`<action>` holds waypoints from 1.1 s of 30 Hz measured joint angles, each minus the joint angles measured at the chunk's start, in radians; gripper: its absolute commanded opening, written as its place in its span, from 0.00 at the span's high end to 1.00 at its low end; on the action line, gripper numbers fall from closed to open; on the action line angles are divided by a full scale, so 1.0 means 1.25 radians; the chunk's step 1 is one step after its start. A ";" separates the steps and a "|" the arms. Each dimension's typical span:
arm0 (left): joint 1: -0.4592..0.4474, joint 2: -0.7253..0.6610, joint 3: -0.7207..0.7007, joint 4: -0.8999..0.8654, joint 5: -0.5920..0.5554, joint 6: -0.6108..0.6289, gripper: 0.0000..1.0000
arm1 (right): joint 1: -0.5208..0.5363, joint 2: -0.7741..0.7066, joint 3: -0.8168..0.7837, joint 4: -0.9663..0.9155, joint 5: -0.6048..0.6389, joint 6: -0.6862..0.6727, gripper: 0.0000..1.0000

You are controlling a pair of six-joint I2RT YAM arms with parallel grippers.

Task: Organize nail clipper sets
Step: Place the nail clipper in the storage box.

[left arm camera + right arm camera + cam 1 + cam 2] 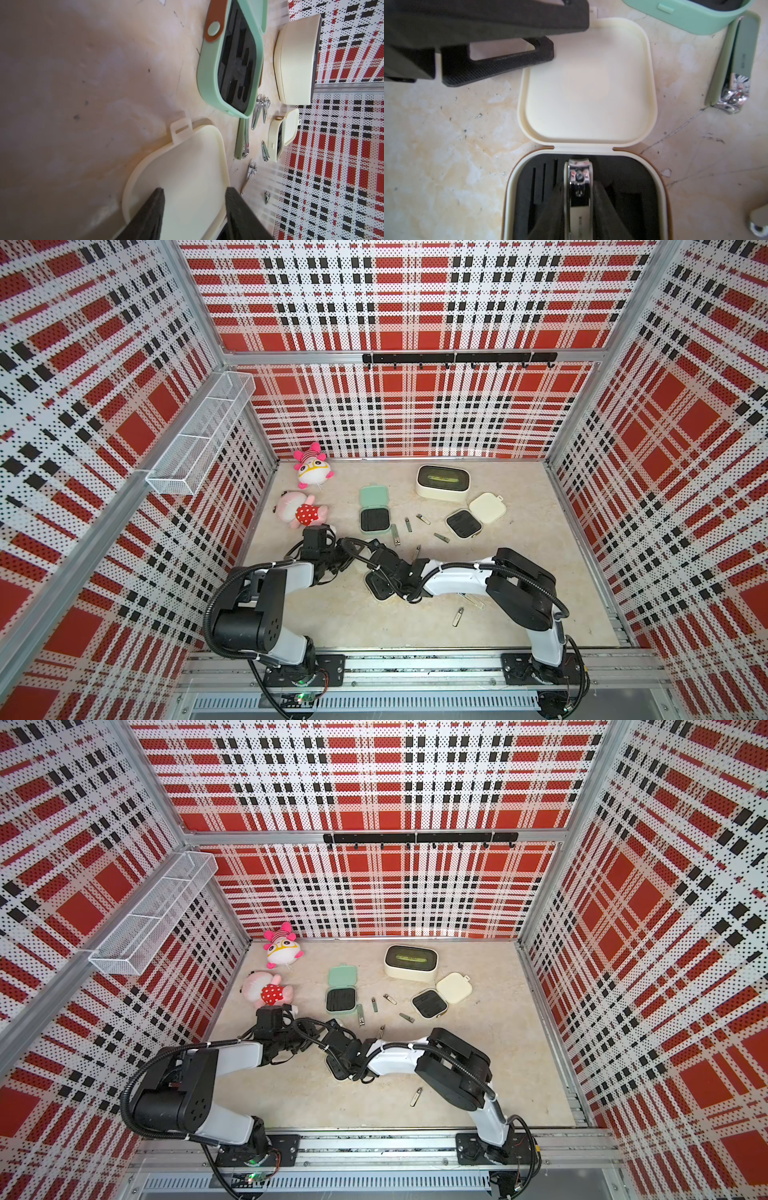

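The near cream case [583,149], lower centre of the right wrist view, is being steadied: the left gripper's parted fingers are over its lid. The large clipper [578,193] is being held by the right gripper [579,209] over its slot; it should be lowered squarely before release.

Red, black and white plaid walls [407,302] on three sides, cream marbled tabletop [519,572], white mesh basket [201,435] on one wall, black hook rail [459,358] behind.

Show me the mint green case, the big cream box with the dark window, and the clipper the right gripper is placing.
mint green case [375,519]: top view, black insert of its base.
cream box [441,493]: top view, front wall.
nail clipper [579,185]: right wrist view, shiny lever between the fingers.
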State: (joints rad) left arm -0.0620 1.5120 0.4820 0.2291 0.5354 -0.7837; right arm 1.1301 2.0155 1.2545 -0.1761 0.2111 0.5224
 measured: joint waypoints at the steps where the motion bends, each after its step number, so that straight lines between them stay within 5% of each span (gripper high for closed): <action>1: 0.000 0.000 0.000 0.001 0.000 0.000 0.47 | 0.000 0.000 0.002 -0.002 0.000 0.000 0.68; 24: 0.000 -0.001 -0.008 0.011 0.002 0.000 0.47 | 0.013 -0.003 0.024 -0.080 -0.001 0.010 0.35; 28: -0.001 -0.001 -0.008 0.011 0.002 0.000 0.47 | 0.016 -0.012 0.024 -0.094 0.008 0.012 0.35; 33: -0.001 -0.001 -0.008 0.011 0.002 0.000 0.47 | 0.016 -0.027 0.024 -0.111 0.018 0.012 0.53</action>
State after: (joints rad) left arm -0.0631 1.5108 0.4721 0.2424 0.5381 -0.7837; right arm 1.1500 1.9812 1.2850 -0.3153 0.2333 0.5369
